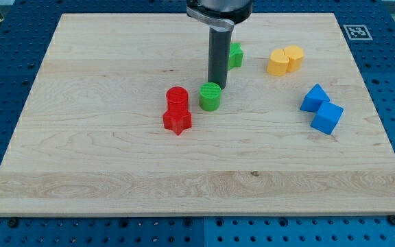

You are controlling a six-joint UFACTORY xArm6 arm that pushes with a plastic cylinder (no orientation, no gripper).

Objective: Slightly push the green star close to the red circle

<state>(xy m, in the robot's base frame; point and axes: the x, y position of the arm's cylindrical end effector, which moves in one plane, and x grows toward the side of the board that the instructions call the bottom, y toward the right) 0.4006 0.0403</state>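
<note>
The red star (177, 121) lies nearest, the red circle (177, 97) just behind. There are no jaws; my tip (217, 85) stands behind the green cylinder (210, 97). The green star (234, 55), half hidden behind the rod, looks unpushed; next I probably circle behind it.

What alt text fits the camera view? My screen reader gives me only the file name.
A dark rod's tip stands just behind a green round block near the middle of a wooden board, with a green star partly hidden behind the rod. A red circle touches a red star to the left; yellow blocks and blue blocks sit right.
</note>
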